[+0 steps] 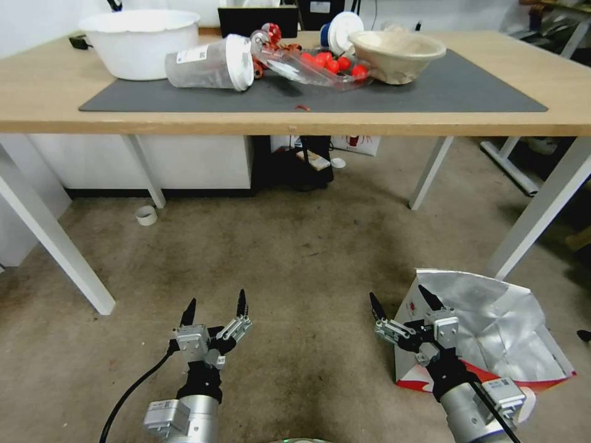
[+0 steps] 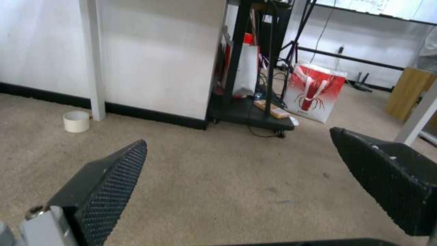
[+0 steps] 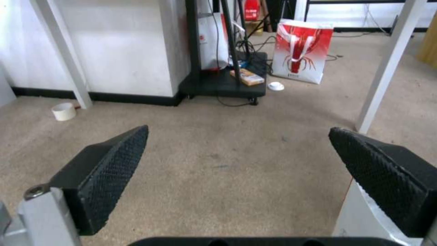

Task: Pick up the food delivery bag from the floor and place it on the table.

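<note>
Table: big rectangular light-wood table (image 1: 431, 126) with white legs and a dark grey mat (image 1: 468, 92); bare mat at its right end looks free for the bag.
Floor: mottled brown-grey carpet-like floor (image 1: 295, 258), stained.
Bag: large white paper food delivery bag (image 1: 492, 332) with silver foil lining and red lower edge, standing open on the floor, front right, near a table leg. Likely light, thin-walled and crushable; foil probably slippery. Only part of a strap handle visible, so the stiffer top rim seems the best hold.
Right gripper: right gripper (image 1: 403, 307) hovers at the bag's near corner, jaws spread, grasping nothing.
Left gripper: left gripper (image 1: 214, 309) hovers over bare floor, jaws spread, empty.
</note>
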`<state>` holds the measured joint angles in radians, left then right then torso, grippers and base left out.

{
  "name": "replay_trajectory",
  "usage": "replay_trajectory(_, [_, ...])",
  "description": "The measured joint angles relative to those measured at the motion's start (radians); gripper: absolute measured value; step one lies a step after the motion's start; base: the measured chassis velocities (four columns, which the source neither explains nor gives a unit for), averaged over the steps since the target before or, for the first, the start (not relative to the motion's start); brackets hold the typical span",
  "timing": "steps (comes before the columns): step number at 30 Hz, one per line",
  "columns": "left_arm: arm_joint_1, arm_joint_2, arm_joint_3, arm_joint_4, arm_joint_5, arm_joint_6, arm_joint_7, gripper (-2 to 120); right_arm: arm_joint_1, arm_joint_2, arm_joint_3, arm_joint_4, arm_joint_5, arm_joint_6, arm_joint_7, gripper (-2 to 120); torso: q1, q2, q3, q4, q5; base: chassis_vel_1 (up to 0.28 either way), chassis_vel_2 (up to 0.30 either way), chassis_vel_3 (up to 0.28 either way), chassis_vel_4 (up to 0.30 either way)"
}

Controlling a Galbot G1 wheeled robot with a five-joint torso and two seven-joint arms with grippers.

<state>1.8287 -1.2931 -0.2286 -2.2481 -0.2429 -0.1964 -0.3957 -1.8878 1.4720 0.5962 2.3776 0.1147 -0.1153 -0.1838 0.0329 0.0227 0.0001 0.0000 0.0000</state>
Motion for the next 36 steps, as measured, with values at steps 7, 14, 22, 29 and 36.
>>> replay_trajectory(7, [0.001,0.001,-0.001,0.000,-0.001,0.000,-0.003,100,0.002,0.000,-0.003,-0.003,-0.002,0.000,-0.001,100,-0.001,0.000,0.000,0.0000,0.0000,0.000,0.000,0.000,0.000])
replay_trajectory(14, [0.000,0.000,-0.001,0.000,-0.001,-0.001,-0.003,100,0.002,-0.001,-0.003,-0.005,-0.002,0.000,-0.001,100,-0.001,0.003,0.000,0.0000,0.0000,0.000,0.000,0.000,0.000])
replay_trajectory(22, [0.000,-0.001,0.000,0.002,-0.001,-0.001,-0.004,100,0.003,0.000,-0.003,-0.008,-0.002,0.000,-0.002,100,0.000,0.006,0.000,0.0000,-0.0001,0.000,0.000,0.000,0.000])
replay_trajectory(29, [-0.001,-0.004,0.000,0.005,-0.001,-0.002,-0.004,100,0.003,-0.001,-0.003,-0.008,-0.003,0.000,-0.002,100,0.000,0.007,0.000,0.0000,0.0000,0.000,0.000,0.000,0.000])
replay_trajectory(36, [-0.006,-0.011,-0.013,0.025,0.020,-0.025,0.004,100,0.006,-0.005,-0.001,-0.012,0.000,0.000,-0.002,100,0.001,0.009,0.000,0.0000,-0.0002,0.000,0.000,0.000,0.000])
